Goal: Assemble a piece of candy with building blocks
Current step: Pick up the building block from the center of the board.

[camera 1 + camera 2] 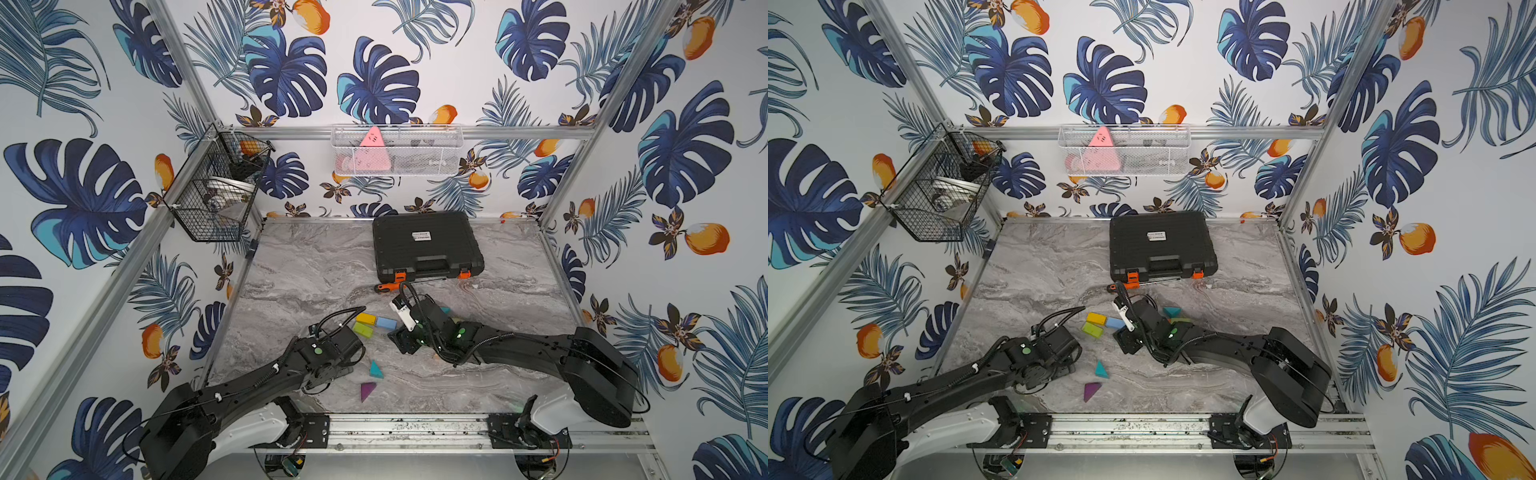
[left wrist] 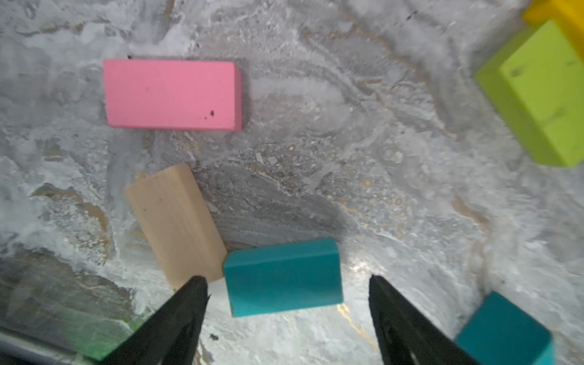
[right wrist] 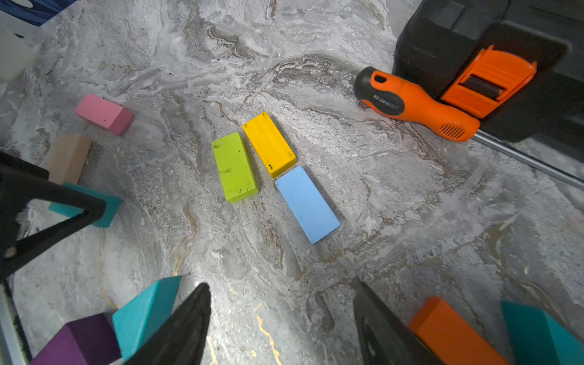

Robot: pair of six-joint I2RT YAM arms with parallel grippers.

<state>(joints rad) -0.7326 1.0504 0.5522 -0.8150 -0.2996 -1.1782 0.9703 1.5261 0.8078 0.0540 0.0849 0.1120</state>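
Yellow (image 3: 268,143), green (image 3: 234,167) and light blue (image 3: 306,203) blocks lie flat together mid-table, also in both top views (image 1: 365,319) (image 1: 1096,318). My left gripper (image 2: 286,278) is open low over the table, with a teal block (image 2: 282,276) lying just past its fingertips and untouched. A plain wood block (image 2: 177,224) and a pink block (image 2: 172,94) lie beyond it. My right gripper (image 3: 280,282) is open over bare marble, with nothing between its fingers. A teal triangle (image 3: 145,313) and a purple triangle (image 3: 79,341) flank one finger, an orange block (image 3: 452,335) the other.
A shut black tool case (image 1: 426,245) sits at the back of the table, with an orange-handled screwdriver (image 1: 388,287) lying along its front. The teal triangle (image 1: 375,369) and purple triangle (image 1: 367,390) lie between the arms. Wire baskets (image 1: 397,149) hang on the walls.
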